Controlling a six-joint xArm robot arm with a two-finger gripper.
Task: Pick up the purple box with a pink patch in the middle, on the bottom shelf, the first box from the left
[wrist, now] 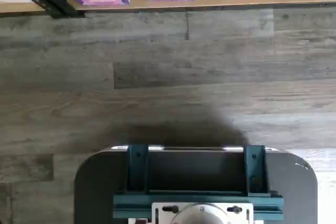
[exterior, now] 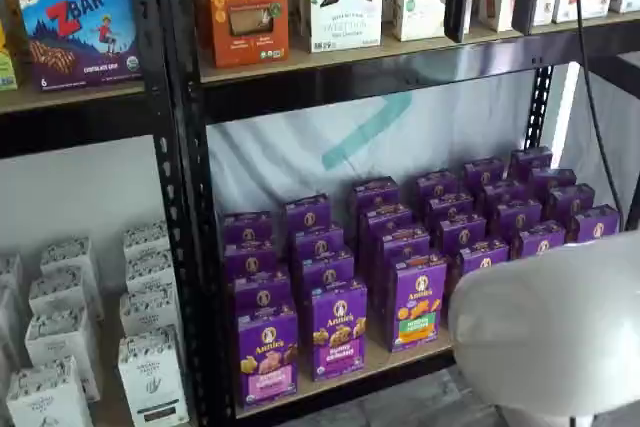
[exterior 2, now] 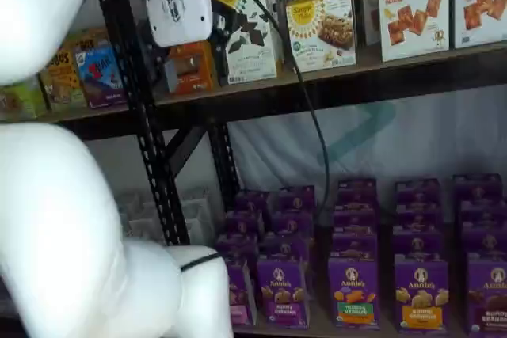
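Nothing was done yet: your gripper (exterior: 491,9) hung open and empty by the upper shelf, well above the untouched purple box (exterior: 267,355) on the bottom shelf (exterior: 400,359).

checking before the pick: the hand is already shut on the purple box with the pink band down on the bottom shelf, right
Not quite. The hand is open and holds nothing: in a shelf view it hangs up by the upper shelf with a plain gap between its black fingers. The purple box with the pink band does stand on the bottom shelf, at the front, untouched.
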